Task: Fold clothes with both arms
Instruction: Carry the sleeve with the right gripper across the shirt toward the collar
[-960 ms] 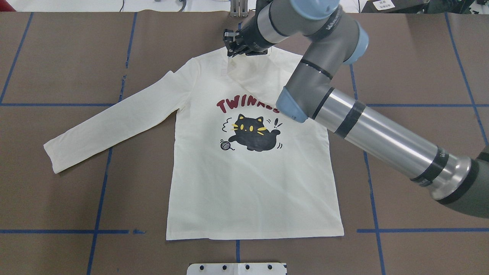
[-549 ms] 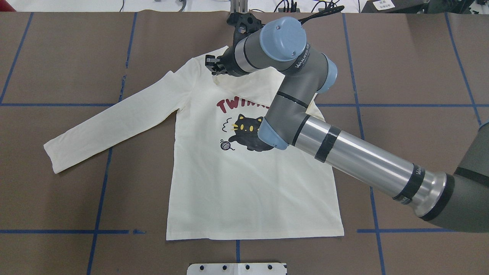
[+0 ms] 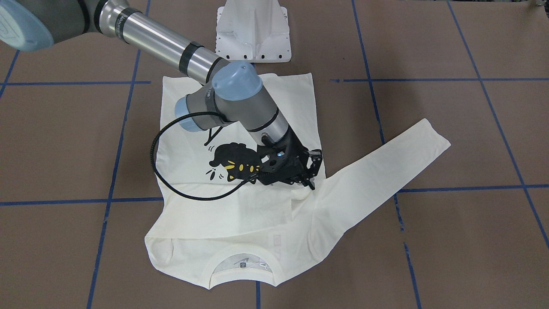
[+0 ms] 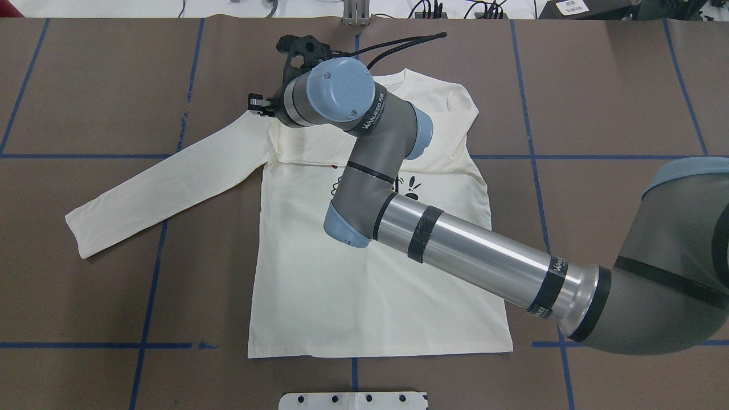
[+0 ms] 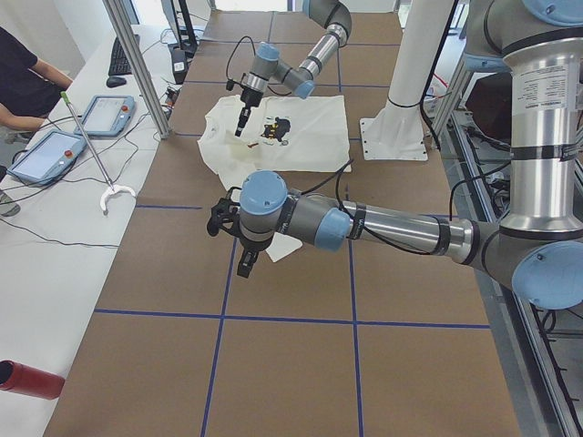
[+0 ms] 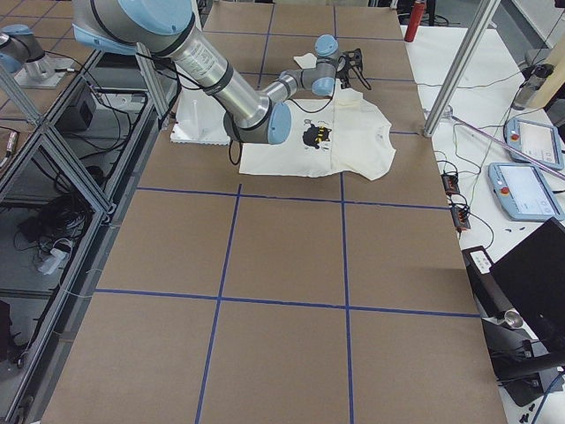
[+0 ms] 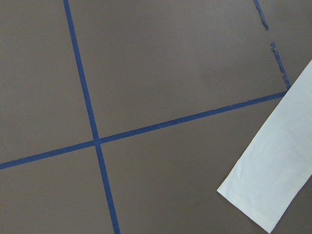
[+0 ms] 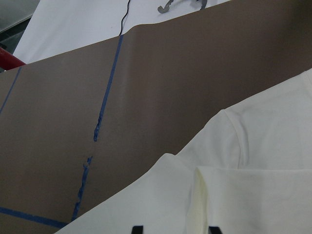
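Note:
The cream-white T-shirt (image 4: pixel 364 296) lies face up on the brown table, collar (image 3: pixel 242 268) at the far side. Its left sleeve (image 3: pixel 223 206) is folded flat across the chest and covers the red lettering; the cat print (image 3: pixel 231 161) partly shows. My right gripper (image 3: pixel 313 171) hovers over the shirt's right shoulder, seemingly open, fingertips (image 8: pixel 138 229) apart with the cuff end (image 8: pixel 204 195) lying between them. The right sleeve (image 4: pixel 165 182) stretches out sideways. My left gripper (image 5: pixel 241 264) hangs beyond that sleeve's cuff (image 7: pixel 268 190); I cannot tell whether it is open or shut.
The white pedestal base (image 3: pixel 253 32) stands at the robot's edge of the table. Blue tape lines (image 4: pixel 151 285) grid the brown surface. A white side table (image 5: pixel 64 237) with tablets (image 5: pixel 50 155) and a seated person runs along the far side.
My right gripper swept from the collar to the shirt's right shoulder, carrying the left sleeve across the chest. The sleeve now lies flat over the lettering.

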Robot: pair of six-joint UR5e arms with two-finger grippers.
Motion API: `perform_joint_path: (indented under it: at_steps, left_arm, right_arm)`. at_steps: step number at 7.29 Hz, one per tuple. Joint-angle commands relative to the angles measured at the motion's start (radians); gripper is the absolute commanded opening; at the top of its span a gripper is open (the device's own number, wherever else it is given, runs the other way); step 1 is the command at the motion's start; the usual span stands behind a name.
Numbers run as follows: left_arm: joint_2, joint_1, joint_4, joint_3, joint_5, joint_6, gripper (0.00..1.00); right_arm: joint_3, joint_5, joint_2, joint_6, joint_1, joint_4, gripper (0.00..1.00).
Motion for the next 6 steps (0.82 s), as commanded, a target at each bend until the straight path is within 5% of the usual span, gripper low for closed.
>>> perform_joint_path:
  at_steps: [1,3,6]
  left_arm:
    - [0.0,0.0,0.0,0.013,0.0,0.001,1.0]
    - [-0.005,0.005,0.0,0.021,0.021,-0.023,1.0]
    - [0.011,0.111,-0.275,-0.006,0.136,-0.523,1.0]
  right_arm:
    - [-0.01,-0.014,0.006,0.004,-0.009,-0.012,1.0]
    - [0.034,0.005,0.012,0.007,-0.008,-0.146,1.0]
    - [0.337,0.29,-0.096,-0.039,0.145,-0.613,1.0]
